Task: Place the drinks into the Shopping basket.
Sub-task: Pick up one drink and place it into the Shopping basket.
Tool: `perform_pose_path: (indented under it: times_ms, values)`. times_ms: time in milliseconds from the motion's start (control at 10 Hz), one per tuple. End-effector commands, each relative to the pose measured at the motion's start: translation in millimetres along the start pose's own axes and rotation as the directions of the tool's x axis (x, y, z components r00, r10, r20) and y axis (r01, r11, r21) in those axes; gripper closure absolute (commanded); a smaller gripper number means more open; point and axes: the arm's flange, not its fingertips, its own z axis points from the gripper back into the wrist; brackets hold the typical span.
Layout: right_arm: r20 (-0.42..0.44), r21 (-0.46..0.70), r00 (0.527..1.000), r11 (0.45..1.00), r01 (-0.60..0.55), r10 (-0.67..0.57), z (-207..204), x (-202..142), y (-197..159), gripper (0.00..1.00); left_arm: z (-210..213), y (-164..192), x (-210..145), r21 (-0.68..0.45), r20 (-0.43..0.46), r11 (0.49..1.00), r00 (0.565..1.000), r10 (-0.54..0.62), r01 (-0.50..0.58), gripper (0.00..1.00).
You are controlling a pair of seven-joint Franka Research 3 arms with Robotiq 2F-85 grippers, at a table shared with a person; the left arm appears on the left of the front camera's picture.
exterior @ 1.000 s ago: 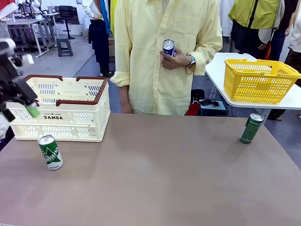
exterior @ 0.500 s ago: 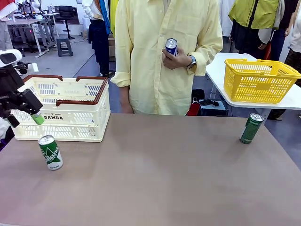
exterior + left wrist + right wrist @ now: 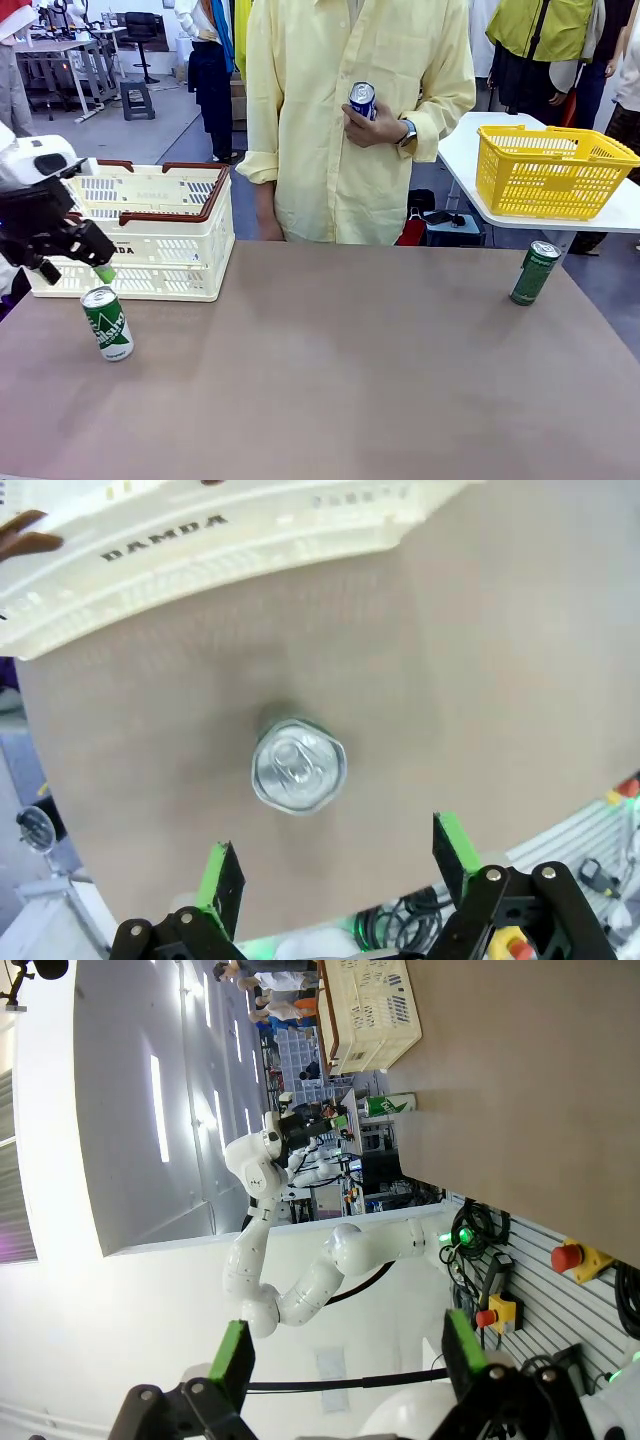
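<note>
**Left pincer brought down over the first can**

Within the last second the left pincer [image 3: 75,272] was lowered from the upper front of the Shopping basket [image 3: 150,262] to a spot just above the green-and-white can [image 3: 107,323]. Its jaws were held wide apart and nothing was gripped. In the left wrist view the can's silver lid [image 3: 298,768] was seen from above, at 12 o'clock from the gap between the green pads and not yet between them. This is judged to be the approach for a first grasp. A further descent would be needed before closing.

The green-and-white can stood upright at 8 o'clock on the bench [image 3: 350,390], just in front of the basket, which sat at 10 o'clock. The slim dark green can [image 3: 535,272] stood at 2 o'clock, well apart from the basket. The blue-and-white can [image 3: 361,100] was held at chest height in the person's hand [image 3: 375,128], beyond the far edge. No can was seen in the basket, so the task is judged to be barely begun.

The right pincer [image 3: 348,1345] was also wide open and empty, away from the bench.

"DAMDA" was read in dark capitals on the basket's front wall in the left wrist view. White lettering on the green-and-white can was too small to be read. A yellow mesh basket [image 3: 550,175] sat on a side table at 2 o'clock.
</note>
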Motion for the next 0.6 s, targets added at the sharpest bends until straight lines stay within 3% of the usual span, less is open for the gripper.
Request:
perform_pose_path:
  times_ms: [0, 500]
  values:
    - [-0.002, 0.002, 1.0, 1.0, -0.007, 0.007, 1.5, -0.2, 2.1, 0.0, -43.9, -7.5, -22.5, 0.065, 0.015, 0.997, 0.999, 0.033, -0.034, 0.0]
    - [-0.002, 0.002, 1.0, 1.0, -0.007, 0.007, 1.5, -0.2, 2.1, 0.0, -83.1, -10.7, -14.3, 0.122, -0.101, 0.992, 0.994, 0.048, -0.036, 0.0]
